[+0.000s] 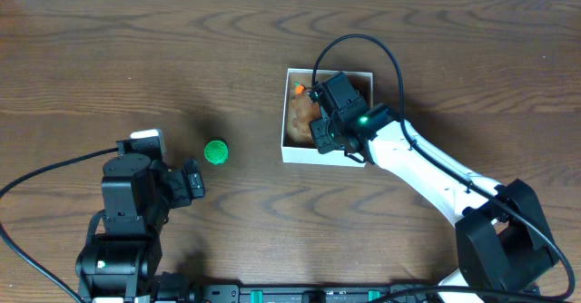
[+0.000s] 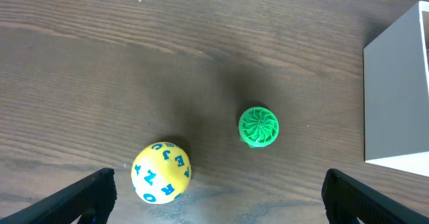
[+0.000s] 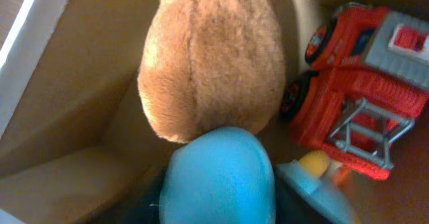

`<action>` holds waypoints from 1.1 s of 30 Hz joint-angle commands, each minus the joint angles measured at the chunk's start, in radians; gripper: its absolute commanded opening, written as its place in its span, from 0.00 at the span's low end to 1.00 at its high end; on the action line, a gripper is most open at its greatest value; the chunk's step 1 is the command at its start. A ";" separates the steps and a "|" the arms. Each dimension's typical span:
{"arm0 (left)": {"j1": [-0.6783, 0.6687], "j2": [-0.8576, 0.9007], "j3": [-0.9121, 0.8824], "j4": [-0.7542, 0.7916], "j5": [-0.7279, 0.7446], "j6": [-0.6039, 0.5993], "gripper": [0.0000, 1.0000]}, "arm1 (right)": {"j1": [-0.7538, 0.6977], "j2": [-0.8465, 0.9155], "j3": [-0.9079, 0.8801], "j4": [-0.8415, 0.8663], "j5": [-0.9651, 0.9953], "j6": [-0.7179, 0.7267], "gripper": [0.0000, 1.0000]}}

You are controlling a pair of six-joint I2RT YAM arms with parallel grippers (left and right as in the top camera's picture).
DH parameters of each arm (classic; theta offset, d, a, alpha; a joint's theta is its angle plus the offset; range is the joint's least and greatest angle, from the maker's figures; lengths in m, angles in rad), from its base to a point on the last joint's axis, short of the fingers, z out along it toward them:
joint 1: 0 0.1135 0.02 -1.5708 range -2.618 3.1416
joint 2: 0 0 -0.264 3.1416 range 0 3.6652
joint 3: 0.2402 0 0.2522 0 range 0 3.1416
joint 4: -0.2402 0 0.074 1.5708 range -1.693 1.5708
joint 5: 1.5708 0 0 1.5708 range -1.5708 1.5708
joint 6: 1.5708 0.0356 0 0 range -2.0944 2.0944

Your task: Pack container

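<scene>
The container [image 1: 283,122], a shallow white-walled box with a tan inside [image 3: 74,83], stands right of centre. In it lie a brown plush toy [image 3: 211,56], also visible overhead [image 1: 300,114], and a red toy truck [image 3: 362,76]. My right gripper [image 1: 325,132] is down inside the box, opening around a light blue toy [image 3: 218,177] just in front of the plush. My left gripper [image 2: 218,207] is open and empty. A yellow ball with blue letters [image 2: 161,172] lies just ahead of its left finger. A green ridged ball [image 2: 258,126] lies further ahead, also visible overhead [image 1: 216,151].
The box's white wall [image 2: 399,96] rises at the right edge of the left wrist view. A light blue and yellow piece [image 3: 315,177] sits beside the blue toy near the truck. Bare wooden table [image 1: 136,58] surrounds the box and the balls.
</scene>
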 commanded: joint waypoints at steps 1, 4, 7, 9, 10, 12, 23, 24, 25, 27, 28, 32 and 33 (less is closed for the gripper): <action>0.004 0.000 0.018 0.000 0.007 -0.009 0.98 | 0.006 -0.036 0.016 0.002 0.000 -0.011 0.60; 0.004 0.000 0.018 0.000 0.007 -0.009 0.98 | 0.004 -0.092 0.057 -0.002 0.004 -0.048 0.65; 0.004 0.000 0.018 0.000 0.007 -0.009 0.98 | -0.010 -0.162 0.099 -0.013 0.052 -0.050 0.67; 0.004 0.000 0.018 0.000 0.007 -0.009 0.98 | -0.035 -0.220 0.117 -0.021 0.110 -0.023 0.68; 0.004 0.000 0.018 0.000 0.007 -0.009 0.98 | -0.051 -0.245 0.119 -0.026 0.140 0.004 0.69; 0.004 0.000 0.018 0.000 0.007 -0.009 0.98 | -0.114 -0.304 0.119 -0.060 0.187 0.071 0.71; 0.004 0.000 0.021 0.016 0.039 -0.009 0.98 | -0.571 -0.313 0.075 -0.409 0.072 0.203 0.99; 0.005 0.000 0.025 0.016 0.031 -0.010 0.98 | -0.592 -0.312 0.065 -0.414 0.072 0.192 0.99; 0.005 0.002 0.035 0.015 0.013 -0.020 0.98 | -0.619 -0.312 0.051 -0.418 0.072 0.180 0.99; 0.009 0.018 0.068 0.002 -0.055 -0.098 0.98 | -0.659 -0.312 0.030 -0.419 0.072 0.163 0.99; 0.018 0.032 0.087 -0.008 -0.069 -0.124 0.98 | -0.681 -0.312 0.018 -0.419 0.072 0.153 0.99; 0.094 0.157 0.171 -0.052 -0.068 -0.146 0.98 | -0.726 -0.312 -0.009 -0.420 0.072 0.106 0.99; 0.119 0.206 0.188 -0.060 -0.068 -0.150 0.98 | -0.729 -0.312 -0.013 -0.420 0.071 0.107 0.99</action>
